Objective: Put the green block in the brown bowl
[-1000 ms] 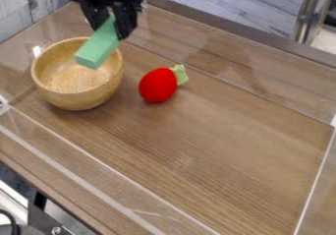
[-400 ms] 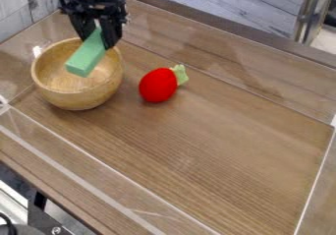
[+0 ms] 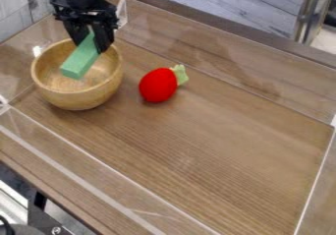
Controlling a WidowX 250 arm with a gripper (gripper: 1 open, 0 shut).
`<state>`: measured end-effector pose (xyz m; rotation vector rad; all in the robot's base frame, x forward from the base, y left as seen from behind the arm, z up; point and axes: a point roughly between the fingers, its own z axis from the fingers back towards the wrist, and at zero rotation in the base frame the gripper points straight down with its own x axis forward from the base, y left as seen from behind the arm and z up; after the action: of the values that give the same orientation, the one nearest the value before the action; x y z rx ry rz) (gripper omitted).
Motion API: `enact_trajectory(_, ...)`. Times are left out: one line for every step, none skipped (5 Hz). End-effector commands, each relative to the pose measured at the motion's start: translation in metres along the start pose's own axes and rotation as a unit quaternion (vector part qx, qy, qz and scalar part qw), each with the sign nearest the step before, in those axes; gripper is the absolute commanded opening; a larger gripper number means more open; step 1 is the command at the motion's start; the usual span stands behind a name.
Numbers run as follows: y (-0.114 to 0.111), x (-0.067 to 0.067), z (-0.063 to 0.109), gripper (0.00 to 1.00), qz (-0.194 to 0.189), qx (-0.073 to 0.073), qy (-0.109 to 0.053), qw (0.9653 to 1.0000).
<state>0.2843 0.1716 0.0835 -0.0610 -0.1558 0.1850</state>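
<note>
A single camera looks down at an angle on a wooden tabletop (image 3: 223, 150) with brown grain, edged by clear plastic walls. The landmark is a round light-brown wooden bowl (image 3: 53, 93) with a thick rim, sitting toward the upper left of the view.

Directly above the bowl, a black robot arm reaches straight down. Its black gripper (image 3: 88, 34) is clamped on the upper end of a light mint-green rectangular block (image 3: 81, 59), 1 finger on each side of it. The block hangs tilted, its upper end between the fingers and its lower end slanting down and to the left. That lower end sits inside the bowl's rim as seen from this angle, over the pale inner surface. Whether the block's lower end touches the bowl's floor cannot be told from this view.

To the right of the bowl, near it but not touching, a red round strawberry-like toy (image 3: 159, 85) rests on the tabletop. A small pale green top sticks out from the side of the toy that faces away from the bowl, toward the upper right.

Beyond the far plastic wall, behind the bowl, grey surfaces and a metal post can be made out, too indistinct to describe further.
</note>
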Motion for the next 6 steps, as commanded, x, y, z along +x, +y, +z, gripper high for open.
enact_trajectory(0.002, 0.012, 0.024, 0.00, 0.002, 0.011, -0.028, 0.9995)
enact_trajectory(-0.003, 0.013, 0.033, 0.00, 0.004, 0.010, -0.029, 0.9995)
enact_trajectory(0.000, 0.017, 0.041, 0.00, 0.014, 0.009, -0.031, 0.9994)
enact_trajectory(0.003, 0.018, 0.043, 0.00, 0.021, 0.010, -0.031, 0.9992)
enact_trajectory(0.017, 0.020, 0.050, 0.00, 0.023, 0.009, -0.029, 0.9993)
enact_trajectory(0.009, 0.015, 0.054, 0.00, 0.027, 0.004, -0.024, 0.9993)
